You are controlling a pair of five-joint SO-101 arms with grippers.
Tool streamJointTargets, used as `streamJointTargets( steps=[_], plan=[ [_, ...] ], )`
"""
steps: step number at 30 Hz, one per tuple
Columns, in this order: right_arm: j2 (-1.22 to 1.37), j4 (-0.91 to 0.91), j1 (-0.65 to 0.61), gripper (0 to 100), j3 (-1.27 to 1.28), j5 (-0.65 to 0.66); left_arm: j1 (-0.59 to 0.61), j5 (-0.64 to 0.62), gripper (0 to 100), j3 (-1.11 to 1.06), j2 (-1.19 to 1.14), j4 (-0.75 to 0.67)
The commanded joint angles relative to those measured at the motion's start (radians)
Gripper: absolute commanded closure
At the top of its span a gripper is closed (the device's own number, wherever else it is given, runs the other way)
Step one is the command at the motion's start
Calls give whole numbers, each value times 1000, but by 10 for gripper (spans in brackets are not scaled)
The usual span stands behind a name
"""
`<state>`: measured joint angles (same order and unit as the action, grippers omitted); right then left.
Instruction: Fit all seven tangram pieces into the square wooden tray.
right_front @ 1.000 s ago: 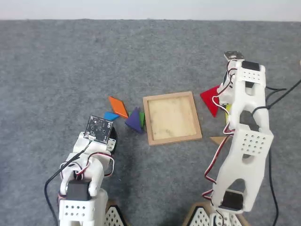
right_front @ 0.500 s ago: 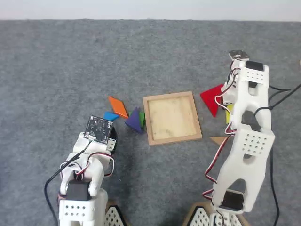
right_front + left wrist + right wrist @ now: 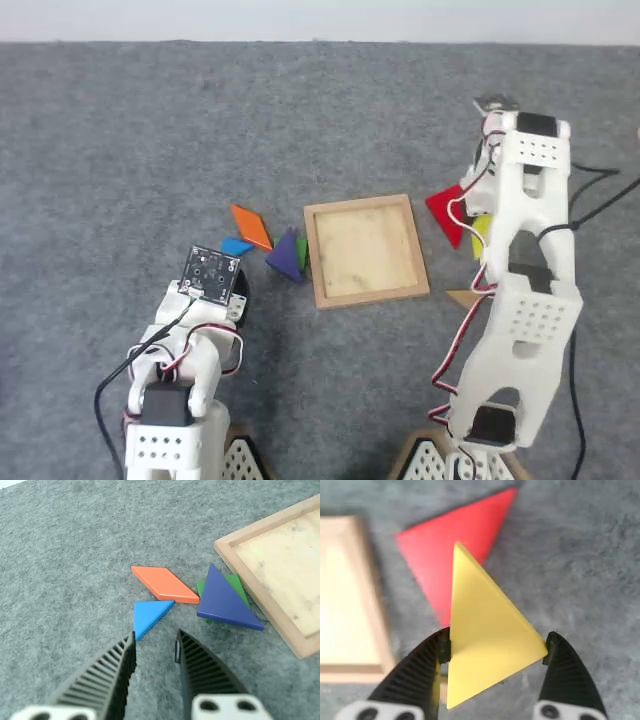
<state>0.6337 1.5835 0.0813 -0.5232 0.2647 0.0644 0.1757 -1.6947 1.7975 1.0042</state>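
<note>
Our right gripper (image 3: pixel 497 647) clenches the yellow triangle (image 3: pixel 485 630), seemingly lifted since a second ago, over the red piece (image 3: pixel 455 545) at three o'clock of the tray (image 3: pixel 360 202). We place it next. The left gripper (image 3: pixel 155 640) waits, released.

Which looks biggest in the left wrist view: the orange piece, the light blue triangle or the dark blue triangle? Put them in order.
1. dark blue triangle, the largest
2. orange piece
3. light blue triangle, the smallest, though it lies a little nearer the camera
</note>
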Motion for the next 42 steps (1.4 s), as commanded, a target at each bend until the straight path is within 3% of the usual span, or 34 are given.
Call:
streamJointTargets(
  steps=[1,8,14,23,32,42],
  plan=[
    [-154,59,-87,844,-25,0,6,12,870,12,5,5],
    [-242,127,-295,844,-21,-91,6,12,870,12,5,5],
    [-202,139,-460,842,-18,-288,6,12,870,12,5,5],
    [-61,82,-558,840,-23,-516,6,12,870,12,5,5],
    [-16,68,-680,840,-25,-531,6,12,870,12,5,5],
    [38,70,-693,839,-25,-528,6,12,870,12,5,5]
  ],
)
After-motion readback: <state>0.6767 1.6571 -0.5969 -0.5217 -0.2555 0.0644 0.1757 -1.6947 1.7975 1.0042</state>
